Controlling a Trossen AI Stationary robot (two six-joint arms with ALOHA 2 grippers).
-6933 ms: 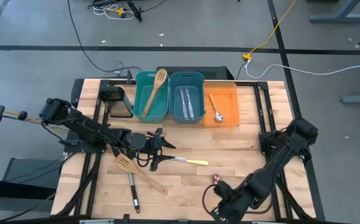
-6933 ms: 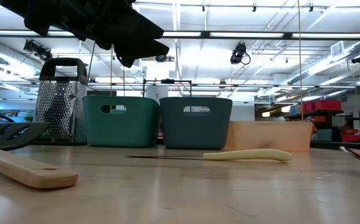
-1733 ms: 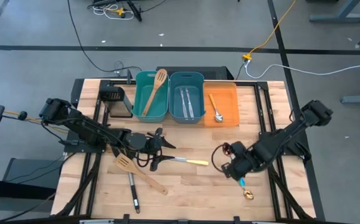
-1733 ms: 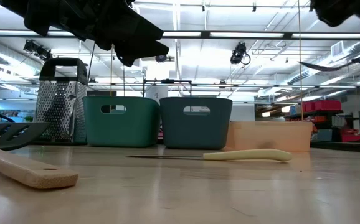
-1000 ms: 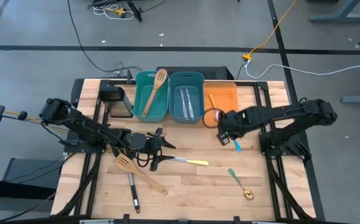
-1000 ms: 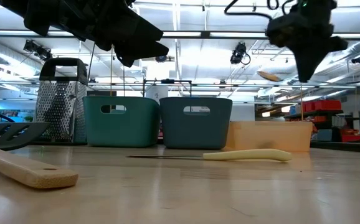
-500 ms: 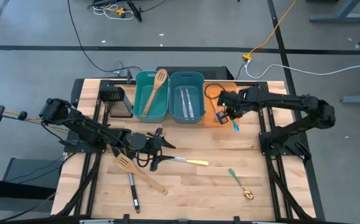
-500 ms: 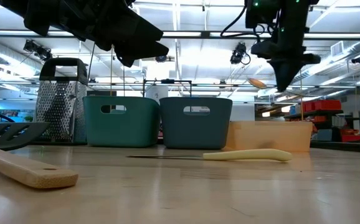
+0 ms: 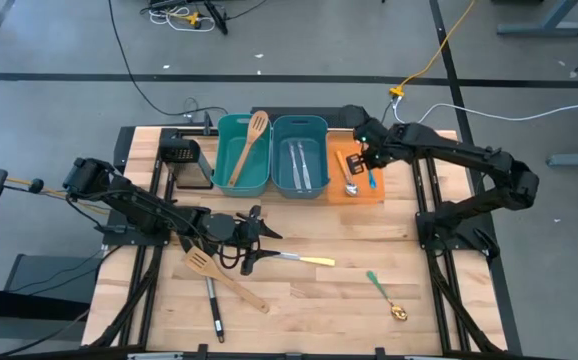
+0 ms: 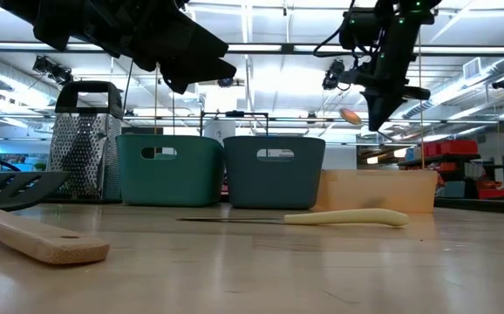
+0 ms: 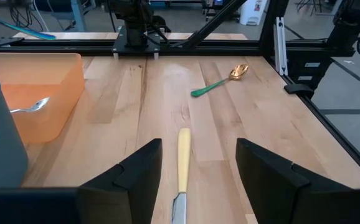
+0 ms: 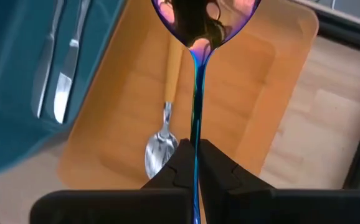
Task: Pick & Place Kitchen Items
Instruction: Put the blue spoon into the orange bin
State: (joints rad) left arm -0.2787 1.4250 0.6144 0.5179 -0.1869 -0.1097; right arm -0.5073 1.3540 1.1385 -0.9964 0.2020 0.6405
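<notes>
My right gripper [image 9: 361,163] hangs over the orange bin [image 9: 378,150], shut on a small blue-handled spoon [image 12: 197,93] with a shiny, rainbow-tinted bowl. In the bin lies a silver spoon [image 12: 162,148] with an orange handle. My left gripper [image 9: 259,241] stands open at the table's middle left. Its fingers hang well above the blade end of a yellow-handled knife [image 11: 184,148] that lies flat on the table, and they do not touch it. A gold spoon with a green handle [image 9: 385,297] lies flat at the near right. My right gripper pinches the spoon's thin handle [image 12: 196,138] between its two fingers, some way below the bowl [image 12: 198,18]. The fingers slant steeply down from above and cross the handle. The spoon is lifted clear over the orange bin, its blue handle end [image 9: 371,182] sticking out behind the fingers.
At the far edge stand a teal bin [image 9: 241,178] holding a wooden spatula, a darker bin [image 9: 300,185] holding knives, and a grater [image 9: 186,161]. A wooden spatula [image 9: 225,279] and a black turner [image 9: 213,311] lie near left. Bare tabletop lies at the middle right.
My right gripper has swung from the table's near right toward the far edge, turning as it went. It has carried the blue-handled spoon, still lifted clear, over the orange bin. My left gripper has kept still.
</notes>
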